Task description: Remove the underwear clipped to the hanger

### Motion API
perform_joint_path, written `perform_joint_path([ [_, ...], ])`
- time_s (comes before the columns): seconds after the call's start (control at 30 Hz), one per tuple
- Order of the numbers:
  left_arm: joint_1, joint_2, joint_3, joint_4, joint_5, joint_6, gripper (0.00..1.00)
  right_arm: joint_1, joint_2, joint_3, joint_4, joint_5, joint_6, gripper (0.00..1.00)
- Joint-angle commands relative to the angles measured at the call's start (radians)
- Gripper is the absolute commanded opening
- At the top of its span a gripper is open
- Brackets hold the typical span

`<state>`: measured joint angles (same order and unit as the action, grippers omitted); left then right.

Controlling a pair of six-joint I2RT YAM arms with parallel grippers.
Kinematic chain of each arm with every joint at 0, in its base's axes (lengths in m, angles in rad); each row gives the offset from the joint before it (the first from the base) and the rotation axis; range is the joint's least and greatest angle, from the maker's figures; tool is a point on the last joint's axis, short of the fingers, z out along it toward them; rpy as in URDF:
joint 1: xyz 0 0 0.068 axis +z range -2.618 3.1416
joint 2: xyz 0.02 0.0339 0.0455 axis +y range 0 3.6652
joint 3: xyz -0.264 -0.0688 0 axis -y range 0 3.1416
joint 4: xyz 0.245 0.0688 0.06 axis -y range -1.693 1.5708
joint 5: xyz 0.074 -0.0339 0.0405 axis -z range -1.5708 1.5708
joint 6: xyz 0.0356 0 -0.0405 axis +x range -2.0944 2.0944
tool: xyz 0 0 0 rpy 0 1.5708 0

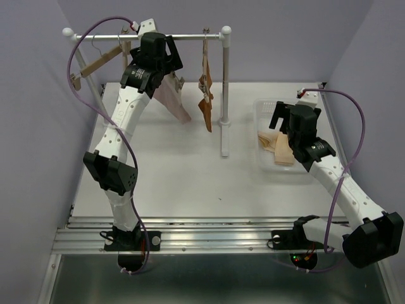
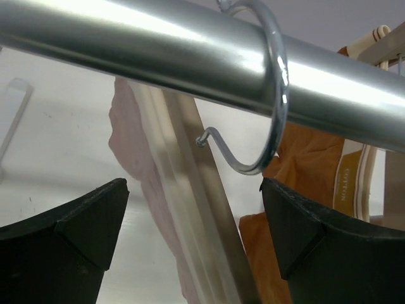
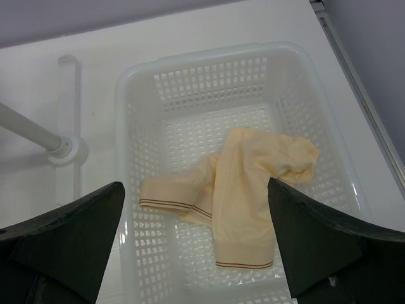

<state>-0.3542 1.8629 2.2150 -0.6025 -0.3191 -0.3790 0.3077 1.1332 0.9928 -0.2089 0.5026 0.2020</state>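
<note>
Left gripper (image 2: 193,190) is up at the rail (image 2: 158,44), jaws wide apart, nothing held, bracketing the hanger hook (image 2: 275,95). Prob lining up on the pink briefs (image 1: 172,98) hanging below; rust briefs (image 1: 205,104) hang beside. Right gripper (image 3: 196,190) hovers over the basket (image 3: 136,126), wide open, empty. Cream briefs (image 3: 247,183) lie crumpled inside.

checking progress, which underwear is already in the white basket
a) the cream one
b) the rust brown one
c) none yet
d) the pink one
a: the cream underwear lies crumpled inside the white basket, while the pink underwear and the rust brown underwear hang below the rail.
</note>
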Motion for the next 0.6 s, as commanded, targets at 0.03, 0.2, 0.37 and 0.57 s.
perform_joint_path([
  [0.03,-0.005,0.002,0.063,-0.013,-0.084,0.006,0.88,-0.005,-0.032,-0.010,0.059,0.030,-0.016,1.00],
  [0.2,-0.005,0.005,0.063,-0.014,-0.077,0.022,0.57,-0.005,-0.035,-0.008,0.057,0.028,-0.016,1.00],
  [0.37,-0.005,-0.002,0.064,0.001,-0.072,0.043,0.33,-0.005,-0.041,-0.011,0.060,0.027,-0.013,1.00],
  [0.57,-0.005,-0.025,0.061,0.027,-0.084,0.078,0.00,-0.005,-0.041,-0.013,0.062,0.016,-0.012,1.00],
])
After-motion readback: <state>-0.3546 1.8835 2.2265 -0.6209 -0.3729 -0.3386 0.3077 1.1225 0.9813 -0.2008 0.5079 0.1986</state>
